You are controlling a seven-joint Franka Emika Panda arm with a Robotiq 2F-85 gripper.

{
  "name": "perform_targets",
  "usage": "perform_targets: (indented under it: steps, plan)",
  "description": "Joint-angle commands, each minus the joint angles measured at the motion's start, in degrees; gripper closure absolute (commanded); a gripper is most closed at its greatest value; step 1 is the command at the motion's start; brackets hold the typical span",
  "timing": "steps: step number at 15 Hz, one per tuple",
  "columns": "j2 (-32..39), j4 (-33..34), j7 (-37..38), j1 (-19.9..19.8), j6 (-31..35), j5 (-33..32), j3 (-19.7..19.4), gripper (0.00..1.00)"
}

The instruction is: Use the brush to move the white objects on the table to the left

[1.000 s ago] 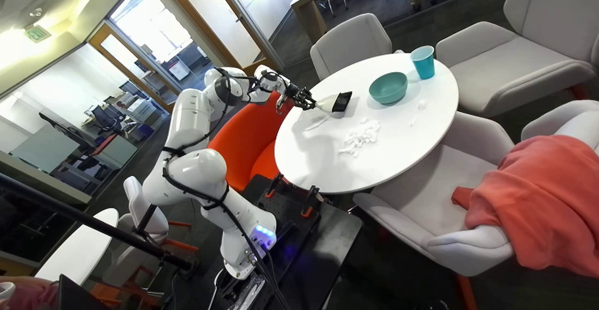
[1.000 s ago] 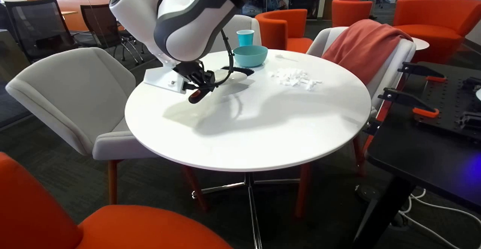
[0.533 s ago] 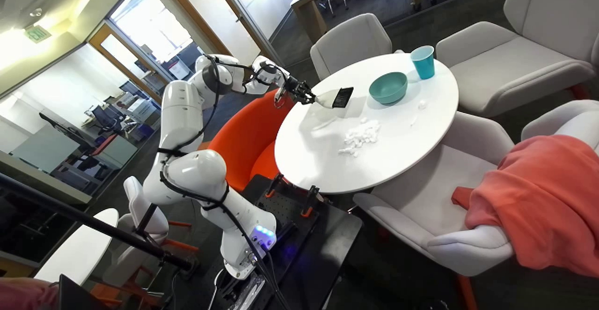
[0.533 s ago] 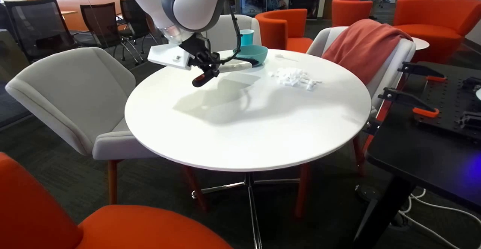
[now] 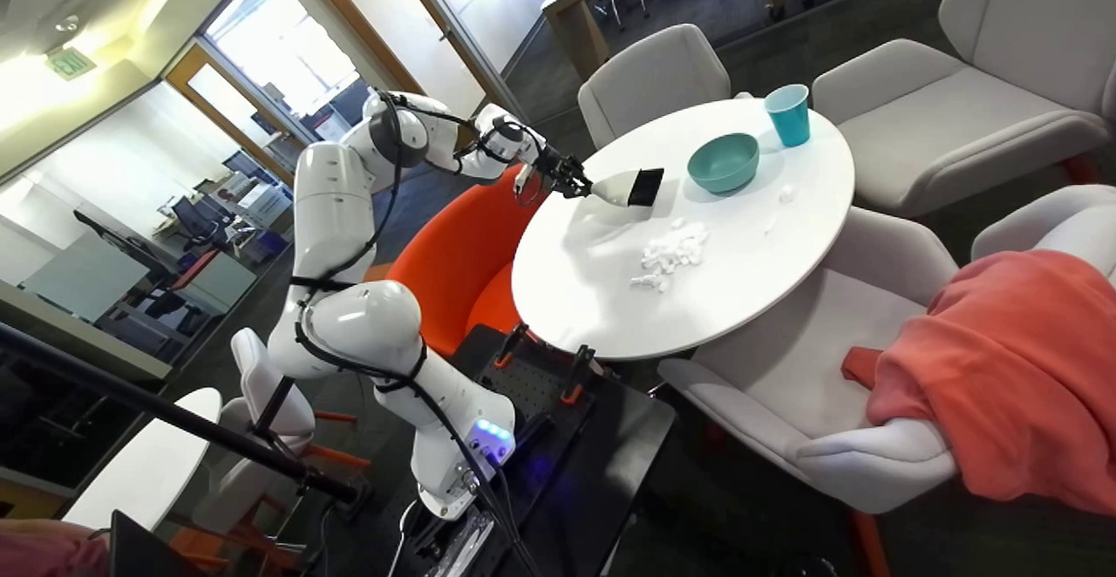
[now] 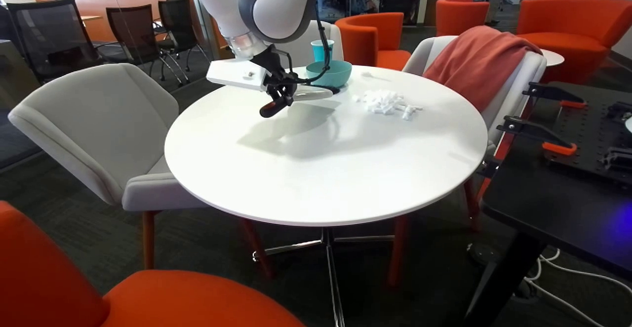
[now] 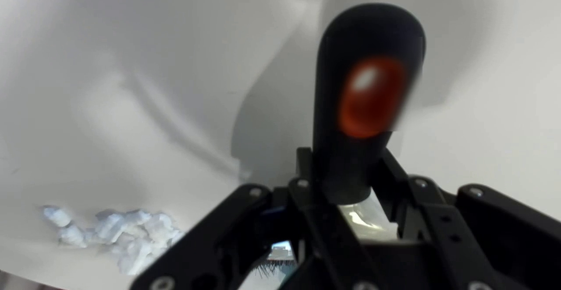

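My gripper is shut on the brush's black handle, which has an orange-red end. The brush has a cream head and black bristles that point toward the bowl; it also shows in an exterior view. It appears held above the white round table, with its shadow apart below. In the wrist view the gripper's fingers flank the handle; the bristles are mostly hidden. The white objects lie in a loose pile beside the brush, apart from it. They also show in the wrist view.
A teal bowl stands just beyond the bristle end, with a blue cup behind it. A few stray white bits lie past the pile. Grey chairs and an orange chair surround the table.
My gripper with the brush has risen from the table and then shifted slightly toward the bowl. The white objects, bowl and cup have not moved.
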Motion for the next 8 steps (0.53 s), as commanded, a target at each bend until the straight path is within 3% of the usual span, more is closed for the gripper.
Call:
perform_targets:
  steps: [1,8]
  plan:
    - [-1.78,-2.23,1.0,-0.55,0.6,0.58,0.36,0.88]
    - [-10.28,-16.71,2.05,-5.98,9.61,4.42,0.49,0.88]
